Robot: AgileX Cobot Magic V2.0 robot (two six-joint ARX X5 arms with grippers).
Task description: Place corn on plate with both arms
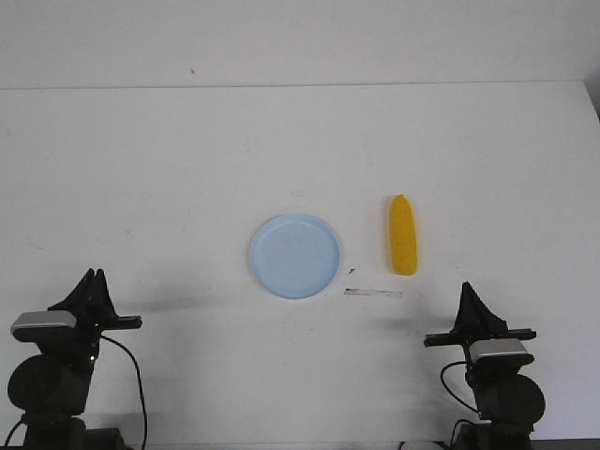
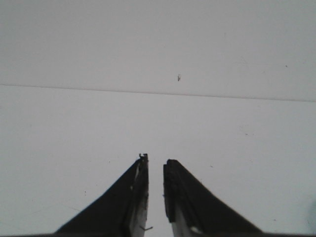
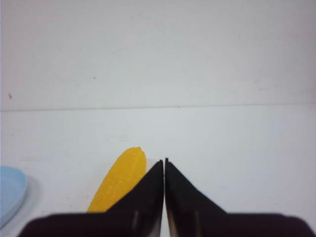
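The yellow corn point(image 1: 403, 235) lies on the white table, its pointed end away from me, just right of the pale blue plate point(image 1: 294, 256). My left gripper point(image 1: 94, 275) is raised at the front left, far from both; its jaws stand a narrow slit apart with nothing between them point(image 2: 156, 163). My right gripper point(image 1: 467, 287) is at the front right, nearer to me than the corn, shut and empty point(image 3: 164, 160). The right wrist view shows the corn point(image 3: 118, 180) beside the fingers and the plate's edge point(image 3: 10, 192).
A thin strip of tape point(image 1: 373, 293) lies on the table between the plate and my right gripper. The table's far edge meets a white wall point(image 1: 300, 42).
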